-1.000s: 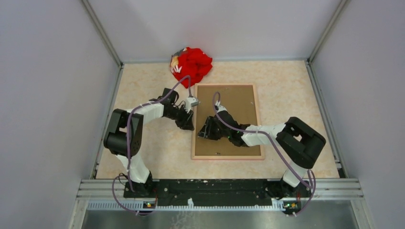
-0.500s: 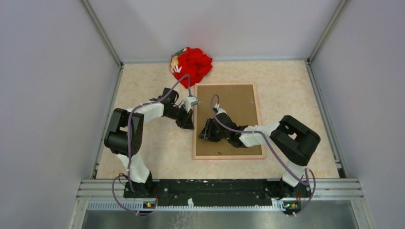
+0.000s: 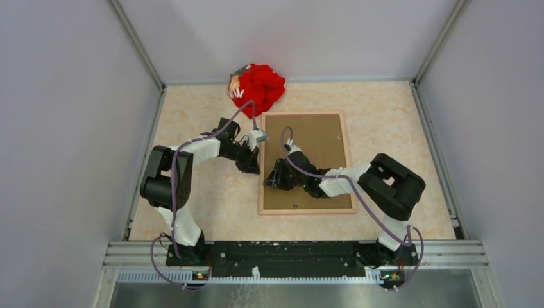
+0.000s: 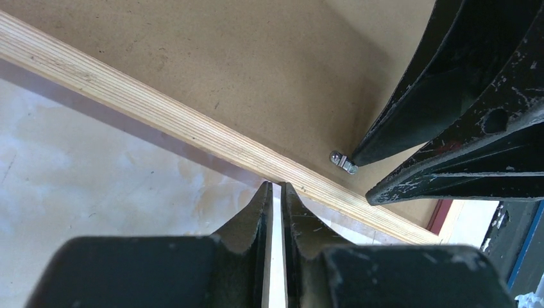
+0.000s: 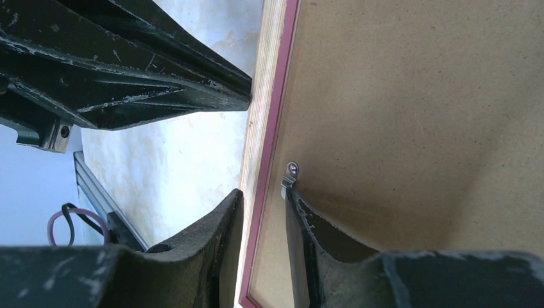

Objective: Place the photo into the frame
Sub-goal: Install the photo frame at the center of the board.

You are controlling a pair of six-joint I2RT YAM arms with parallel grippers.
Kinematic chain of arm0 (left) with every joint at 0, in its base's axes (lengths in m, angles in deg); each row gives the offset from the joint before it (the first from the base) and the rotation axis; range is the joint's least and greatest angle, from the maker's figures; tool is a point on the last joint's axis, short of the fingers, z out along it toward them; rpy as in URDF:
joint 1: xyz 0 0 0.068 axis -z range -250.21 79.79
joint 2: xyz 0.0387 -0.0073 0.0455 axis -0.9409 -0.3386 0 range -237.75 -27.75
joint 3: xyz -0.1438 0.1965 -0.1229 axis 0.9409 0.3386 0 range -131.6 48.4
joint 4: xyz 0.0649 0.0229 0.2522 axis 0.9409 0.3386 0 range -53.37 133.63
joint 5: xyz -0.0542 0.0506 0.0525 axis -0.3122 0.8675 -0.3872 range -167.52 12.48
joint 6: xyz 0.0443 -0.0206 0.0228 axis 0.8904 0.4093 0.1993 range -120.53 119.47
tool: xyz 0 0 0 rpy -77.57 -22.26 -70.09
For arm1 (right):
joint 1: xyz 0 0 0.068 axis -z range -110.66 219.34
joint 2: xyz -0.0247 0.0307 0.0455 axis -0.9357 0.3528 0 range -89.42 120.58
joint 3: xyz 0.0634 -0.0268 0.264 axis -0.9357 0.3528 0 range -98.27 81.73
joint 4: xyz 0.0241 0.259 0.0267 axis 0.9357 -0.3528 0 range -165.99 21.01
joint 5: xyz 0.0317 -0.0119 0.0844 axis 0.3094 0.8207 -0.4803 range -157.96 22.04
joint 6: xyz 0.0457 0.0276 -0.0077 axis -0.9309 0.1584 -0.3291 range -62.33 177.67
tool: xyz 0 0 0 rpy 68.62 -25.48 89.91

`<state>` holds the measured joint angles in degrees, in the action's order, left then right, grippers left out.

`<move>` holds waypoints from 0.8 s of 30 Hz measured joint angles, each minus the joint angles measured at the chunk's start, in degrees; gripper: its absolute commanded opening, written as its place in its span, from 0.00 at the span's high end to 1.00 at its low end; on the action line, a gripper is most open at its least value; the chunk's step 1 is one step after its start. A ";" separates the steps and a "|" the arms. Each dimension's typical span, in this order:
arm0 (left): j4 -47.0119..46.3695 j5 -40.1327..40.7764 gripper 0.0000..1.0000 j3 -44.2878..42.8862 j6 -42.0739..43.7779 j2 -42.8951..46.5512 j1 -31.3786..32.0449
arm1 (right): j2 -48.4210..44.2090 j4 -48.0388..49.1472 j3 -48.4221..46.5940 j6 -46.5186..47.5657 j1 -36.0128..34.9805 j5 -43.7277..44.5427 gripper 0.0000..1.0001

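My left gripper (image 4: 274, 187), fingers nearly together on nothing, nosed against the left rail of the thin light-wood picture frame (image 3: 321, 138). The frame lay hardboard-back up mid-table, long axis running away from the bases. My right gripper (image 5: 264, 191), slightly parted, straddled that rail, one finger touching the small metal retaining clip (image 5: 290, 174); I judged it better placed. No photo showed.

Bright even light, soft shadows, blurred foregrounds.
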<state>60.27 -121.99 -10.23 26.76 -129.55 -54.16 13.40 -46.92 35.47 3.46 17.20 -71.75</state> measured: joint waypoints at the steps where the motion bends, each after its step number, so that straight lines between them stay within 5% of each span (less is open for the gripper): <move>1: 0.00 0.09 0.86 0.00 -0.02 0.00 0.00 | 0.11 0.22 -0.02 -0.02 0.00 -0.07 0.70; 24: 0.07 0.15 0.87 0.00 0.00 0.00 0.00 | 2.54 2.19 -1.55 -1.03 -0.13 -1.01 0.73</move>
<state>60.33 -121.83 -10.23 26.76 -129.55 -54.16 15.94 -44.74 33.92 2.43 17.07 -72.76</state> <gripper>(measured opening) 0.132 0.279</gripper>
